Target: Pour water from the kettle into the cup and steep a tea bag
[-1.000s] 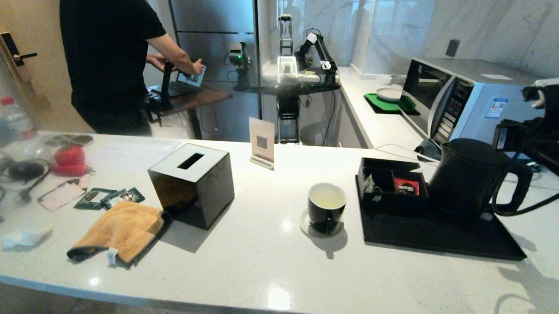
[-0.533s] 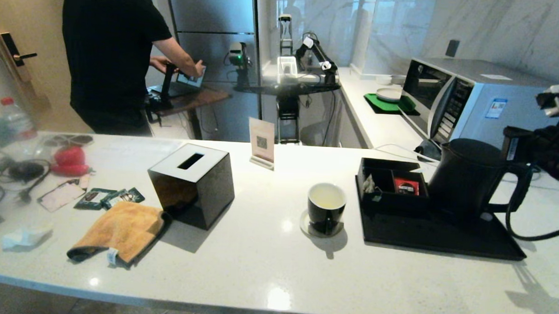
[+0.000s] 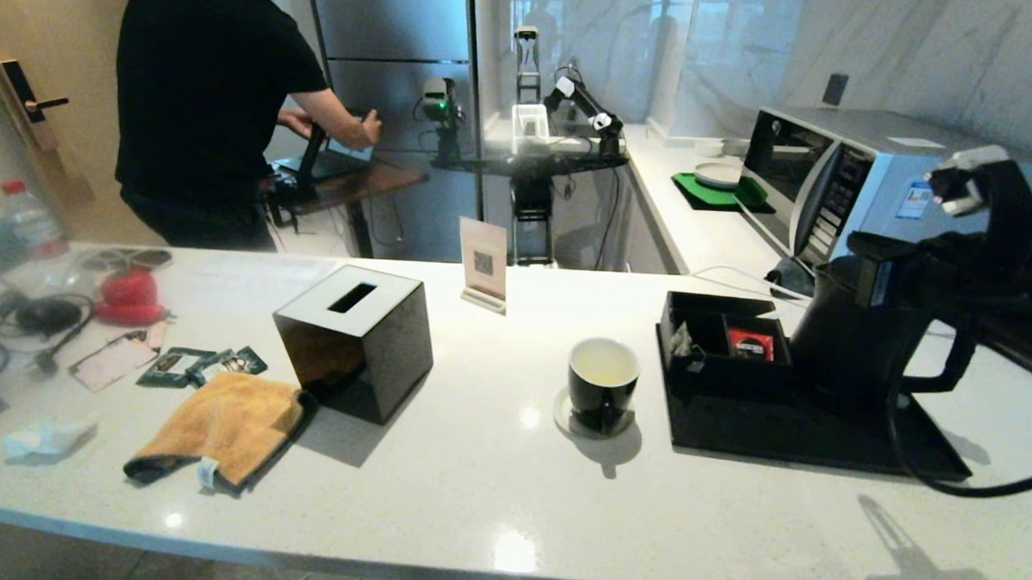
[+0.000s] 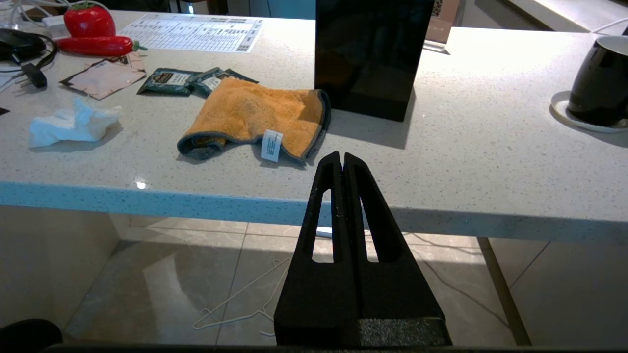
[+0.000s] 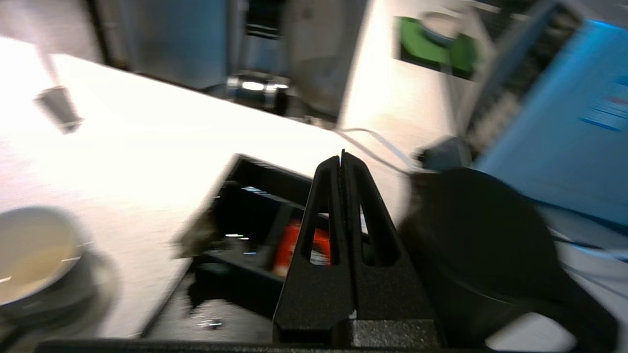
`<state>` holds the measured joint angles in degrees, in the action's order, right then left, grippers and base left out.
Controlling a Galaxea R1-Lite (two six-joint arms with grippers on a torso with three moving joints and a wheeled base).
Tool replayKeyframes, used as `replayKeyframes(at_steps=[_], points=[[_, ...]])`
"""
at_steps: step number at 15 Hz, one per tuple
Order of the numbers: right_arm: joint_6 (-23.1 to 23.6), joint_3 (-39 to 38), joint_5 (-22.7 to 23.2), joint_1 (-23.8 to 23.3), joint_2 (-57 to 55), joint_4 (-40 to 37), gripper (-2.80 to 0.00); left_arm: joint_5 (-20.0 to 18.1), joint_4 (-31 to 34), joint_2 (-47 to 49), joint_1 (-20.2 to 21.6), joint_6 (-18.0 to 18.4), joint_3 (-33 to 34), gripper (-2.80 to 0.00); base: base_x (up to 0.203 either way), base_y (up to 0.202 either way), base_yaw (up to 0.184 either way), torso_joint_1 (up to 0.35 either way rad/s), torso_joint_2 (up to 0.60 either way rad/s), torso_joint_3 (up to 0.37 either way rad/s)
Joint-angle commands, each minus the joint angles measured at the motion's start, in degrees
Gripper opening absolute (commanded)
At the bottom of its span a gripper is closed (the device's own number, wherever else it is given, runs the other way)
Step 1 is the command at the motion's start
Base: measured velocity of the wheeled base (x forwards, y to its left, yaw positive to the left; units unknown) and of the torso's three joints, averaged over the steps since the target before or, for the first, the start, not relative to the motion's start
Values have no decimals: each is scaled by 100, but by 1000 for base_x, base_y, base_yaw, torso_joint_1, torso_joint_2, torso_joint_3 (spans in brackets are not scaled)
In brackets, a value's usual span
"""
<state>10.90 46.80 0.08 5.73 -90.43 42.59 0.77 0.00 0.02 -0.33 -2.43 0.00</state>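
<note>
The matte black kettle (image 3: 848, 357) stands on the black tray (image 3: 820, 442), with its handle toward the right. My right gripper (image 3: 856, 250) hovers shut just above the kettle's lid (image 5: 481, 235), holding nothing; its tips (image 5: 342, 158) point toward the compartment box. The black cup (image 3: 602, 396) sits on a saucer left of the tray, with pale yellowish water (image 3: 604, 362) inside. The tea bag (image 3: 682, 339) lies in the box's left compartment. My left gripper (image 4: 342, 158) is shut and empty, parked low in front of the counter edge.
A red sachet (image 3: 750, 343) lies in the compartment box (image 3: 719, 370). A black tissue box (image 3: 355, 340), an orange cloth (image 3: 224, 426) and green packets (image 3: 204, 365) lie to the left. A microwave (image 3: 863, 178) stands behind the kettle. A person stands at the back left.
My right arm has swung left, from beyond the kettle's handle to above its lid. Its cable now hangs lower over the tray's right end. The left arm stays still.
</note>
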Motion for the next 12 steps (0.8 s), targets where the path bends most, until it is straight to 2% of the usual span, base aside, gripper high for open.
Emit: replayKeyframes(at_steps=[1,8,12], points=[[9,-13,-14,441,-67,-20,-280,2,0,6,-2,-4,0,-280,0,0,0,0,0,0],[35,190,-29,730,-401,-955,-280,2,0,6,-2,-4,0,-280,0,0,0,0,0,0],[-3,798,4,932,-527,-2050,-280,2,0,6,-2,-4,0,-280,0,0,0,0,0,0]])
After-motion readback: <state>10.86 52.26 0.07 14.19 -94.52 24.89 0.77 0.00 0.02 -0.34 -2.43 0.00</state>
